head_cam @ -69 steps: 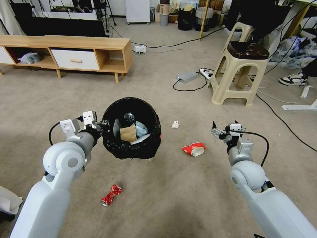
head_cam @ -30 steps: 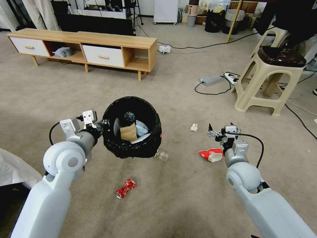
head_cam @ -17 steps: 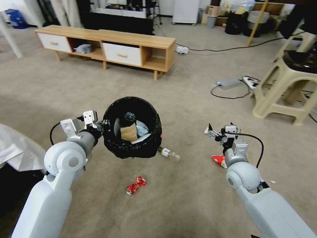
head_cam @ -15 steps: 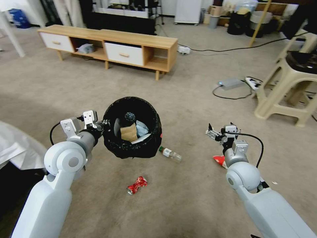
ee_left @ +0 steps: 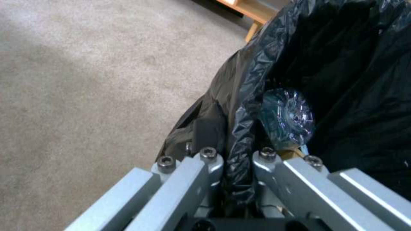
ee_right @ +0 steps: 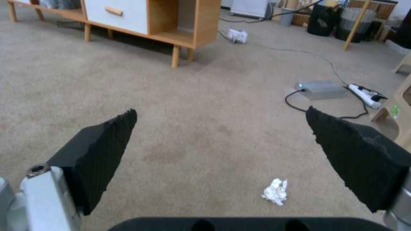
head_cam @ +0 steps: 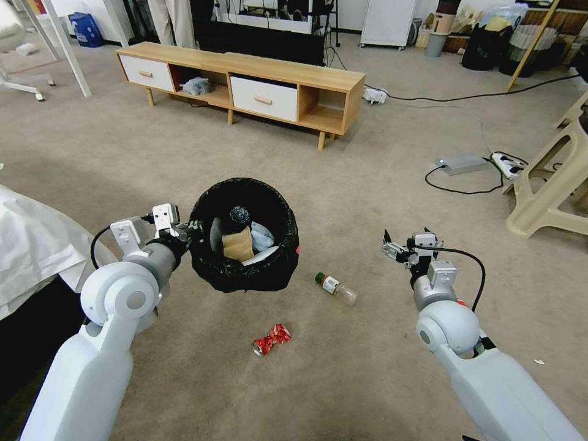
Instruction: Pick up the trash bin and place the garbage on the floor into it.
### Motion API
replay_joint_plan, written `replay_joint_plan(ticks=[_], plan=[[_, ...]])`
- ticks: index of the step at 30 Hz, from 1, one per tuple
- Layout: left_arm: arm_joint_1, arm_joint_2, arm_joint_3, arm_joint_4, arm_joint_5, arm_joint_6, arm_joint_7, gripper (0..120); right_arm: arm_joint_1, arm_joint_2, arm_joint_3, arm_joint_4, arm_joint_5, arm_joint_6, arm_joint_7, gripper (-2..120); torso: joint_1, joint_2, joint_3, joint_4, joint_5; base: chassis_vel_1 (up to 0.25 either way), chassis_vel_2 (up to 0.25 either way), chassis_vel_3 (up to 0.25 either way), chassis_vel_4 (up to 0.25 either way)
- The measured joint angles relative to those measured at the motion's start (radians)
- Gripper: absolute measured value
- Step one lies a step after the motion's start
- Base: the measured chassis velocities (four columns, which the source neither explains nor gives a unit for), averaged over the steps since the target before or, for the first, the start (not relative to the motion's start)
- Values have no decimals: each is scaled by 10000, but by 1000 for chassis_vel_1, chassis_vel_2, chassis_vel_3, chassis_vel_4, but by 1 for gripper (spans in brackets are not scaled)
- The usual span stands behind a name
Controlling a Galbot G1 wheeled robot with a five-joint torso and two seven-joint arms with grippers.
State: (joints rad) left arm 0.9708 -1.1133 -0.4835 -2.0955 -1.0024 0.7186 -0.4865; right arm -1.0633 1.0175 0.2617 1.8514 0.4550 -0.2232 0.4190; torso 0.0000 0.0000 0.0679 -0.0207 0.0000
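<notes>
The trash bin, lined with a glossy black bag, hangs above the floor. My left gripper is shut on its near-left rim. The left wrist view shows the left gripper pinching the bag fold of the trash bin. Inside lie a brown paper bag and a clear bottle. Garbage on the carpet: a green-capped bottle, a crushed red can and a white paper wad. My right gripper hovers open to the right of the bottle, and in its wrist view the right gripper holds nothing.
A low wooden cabinet stands at the back. A beige stool, a grey power brick and a power strip with cables lie at the right. White cloth drapes at the left edge.
The camera has swung left, so the whole scene slides right. Both arms keep their pose. The bottle has come out from behind the bin, and the red-and-white wrapper has passed behind my right arm.
</notes>
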Motion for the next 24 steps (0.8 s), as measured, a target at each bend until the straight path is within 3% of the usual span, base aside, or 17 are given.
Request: replay_joint_plan(ticks=[24], plan=[[16,24,-34,-104,-108,42,44,0,-26,79,-260,59,122,-44,52,100,0,0,0,0,0,0,0,0,0]])
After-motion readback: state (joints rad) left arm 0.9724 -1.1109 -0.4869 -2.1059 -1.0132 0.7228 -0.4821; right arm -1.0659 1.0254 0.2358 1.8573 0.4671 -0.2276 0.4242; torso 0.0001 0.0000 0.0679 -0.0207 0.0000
